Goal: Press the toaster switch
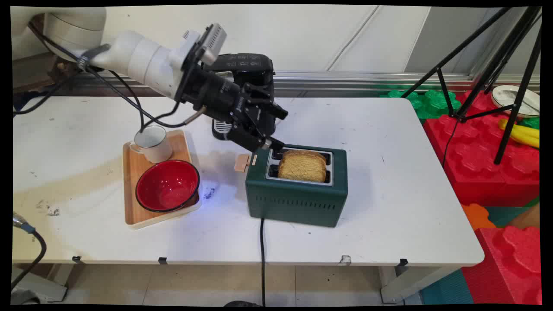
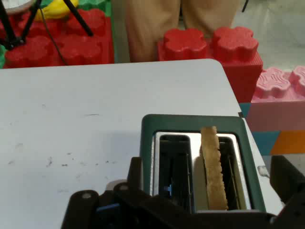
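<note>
1. The black two-finger claw (image 1: 273, 137) sits just left of centre in the main view, reaching down and to the right from the white arm. Its two fingers stand apart, one above the other in the picture, with nothing between them: open and empty.
2. The lower fingertip (image 1: 276, 144) is at the upper left corner of the dark green two-slot metal toaster (image 1: 298, 201); touching or just above it, I cannot tell which.
3. The toaster lies directly right of and below the claw. Its slots run left to right in the main view, and away from the camera in the hand view.
4. Toaster contents: one golden-brown bread slice (image 1: 302, 165), standing upright and proud of the top. In the hand view it occupies the right-hand slot; the left-hand slot shows dark and empty.
5. A small tan lever knob (image 1: 242, 163) projects from the toaster's left end, just below and left of the claw.
6. Behind the claw stands a black coffee machine (image 1: 246, 69).
7. Lower left of the claw, a light wooden tray (image 1: 136, 216) on the white table (image 1: 389, 151) carries a red bowl with a dark rim (image 1: 167, 185) and a white enamel mug (image 1: 152, 142); both look empty.
</note>
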`<state>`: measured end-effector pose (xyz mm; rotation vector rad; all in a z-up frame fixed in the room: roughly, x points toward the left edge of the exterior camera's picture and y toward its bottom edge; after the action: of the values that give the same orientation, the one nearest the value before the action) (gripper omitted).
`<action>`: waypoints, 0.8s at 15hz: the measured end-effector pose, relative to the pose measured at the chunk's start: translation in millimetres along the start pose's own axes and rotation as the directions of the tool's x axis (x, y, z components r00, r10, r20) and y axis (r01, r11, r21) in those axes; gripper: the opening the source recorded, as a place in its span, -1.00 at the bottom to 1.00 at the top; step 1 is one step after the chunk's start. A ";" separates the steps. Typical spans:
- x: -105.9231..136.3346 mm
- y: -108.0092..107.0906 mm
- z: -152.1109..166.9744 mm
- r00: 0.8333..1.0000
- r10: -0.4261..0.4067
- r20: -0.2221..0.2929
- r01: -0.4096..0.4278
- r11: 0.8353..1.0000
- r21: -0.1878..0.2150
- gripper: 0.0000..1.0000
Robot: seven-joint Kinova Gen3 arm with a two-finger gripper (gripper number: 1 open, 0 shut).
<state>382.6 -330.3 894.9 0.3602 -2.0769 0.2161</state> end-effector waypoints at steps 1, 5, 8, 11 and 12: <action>0.8 -0.2 -3.4 1.000 -0.001 -0.003 0.001 1.000 0.002 1.00; 0.5 -1.1 -22.6 1.000 -0.003 -0.006 0.003 1.000 0.009 1.00; -3.4 -1.5 -35.7 1.000 -0.002 0.000 0.002 1.000 0.011 1.00; -10.1 -2.0 -49.2 1.000 0.002 0.015 -0.002 1.000 0.010 1.00; -13.2 -2.2 -54.1 1.000 0.004 0.022 -0.004 1.000 0.009 1.00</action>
<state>433.4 -314.2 910.8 0.3654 -2.0986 0.2251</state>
